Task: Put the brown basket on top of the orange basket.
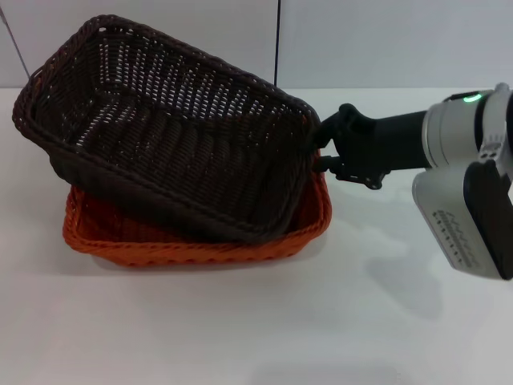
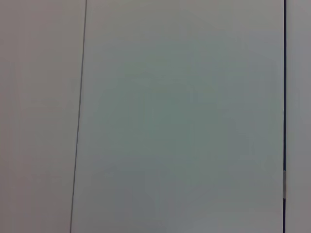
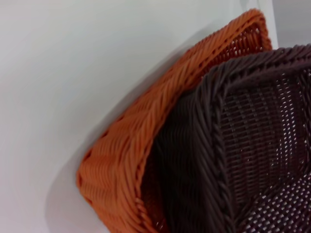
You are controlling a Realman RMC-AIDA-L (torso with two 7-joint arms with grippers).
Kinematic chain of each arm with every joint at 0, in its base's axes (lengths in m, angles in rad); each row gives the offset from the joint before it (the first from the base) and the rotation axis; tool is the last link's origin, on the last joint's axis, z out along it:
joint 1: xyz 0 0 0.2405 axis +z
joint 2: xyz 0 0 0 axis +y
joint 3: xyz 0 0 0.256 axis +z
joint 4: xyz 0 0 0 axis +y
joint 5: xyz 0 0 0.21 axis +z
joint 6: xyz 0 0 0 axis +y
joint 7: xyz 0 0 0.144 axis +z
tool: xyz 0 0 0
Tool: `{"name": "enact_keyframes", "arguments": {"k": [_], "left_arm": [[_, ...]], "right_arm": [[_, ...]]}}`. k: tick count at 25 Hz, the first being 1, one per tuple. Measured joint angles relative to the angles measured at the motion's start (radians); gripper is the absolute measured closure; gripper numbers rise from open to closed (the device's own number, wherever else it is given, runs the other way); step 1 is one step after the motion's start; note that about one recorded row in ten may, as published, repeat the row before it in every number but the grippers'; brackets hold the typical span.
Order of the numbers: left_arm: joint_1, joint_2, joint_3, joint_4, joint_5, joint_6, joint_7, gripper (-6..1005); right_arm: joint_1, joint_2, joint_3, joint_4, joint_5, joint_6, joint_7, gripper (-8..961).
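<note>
At the right gripper (image 1: 323,154): brown basket (image 1: 172,140) partly seated in the orange basket (image 1: 192,245), not yet level.

The gripper sits at the brown basket's near end, right at its rim, though the fingertips are lost against the dark weave, so I cannot tell for sure whether they are closed. The end away from the gripper is tilted up well above the orange rim, while the gripper-side corner has dropped inside the orange basket; the wrist view shows the brown corner nested within the orange wall. Judged from this, the carry is done — lowering the raised end remains, and letting go if the fingers are closed on it. Most of the orange basket's inside is covered. The left arm is out of sight; its wrist camera shows only a blank pale surface.
</note>
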Motion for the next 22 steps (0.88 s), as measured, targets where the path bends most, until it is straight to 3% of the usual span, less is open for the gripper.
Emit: {"name": "enact_keyframes", "arguments": {"k": [12, 22], "left_arm": [[-0.005, 0.000, 0.000, -0.007, 0.000, 0.000, 0.006, 294], [-0.006, 0.001, 0.000, -0.011, 0.000, 0.000, 0.003, 291]], "right_arm": [[-0.175, 0.001, -0.060, 0.148, 0.026, 0.002, 0.033, 670], [-0.205, 0.003, -0.083, 0.191, 0.058, 0.053, 0.038, 669]]}}
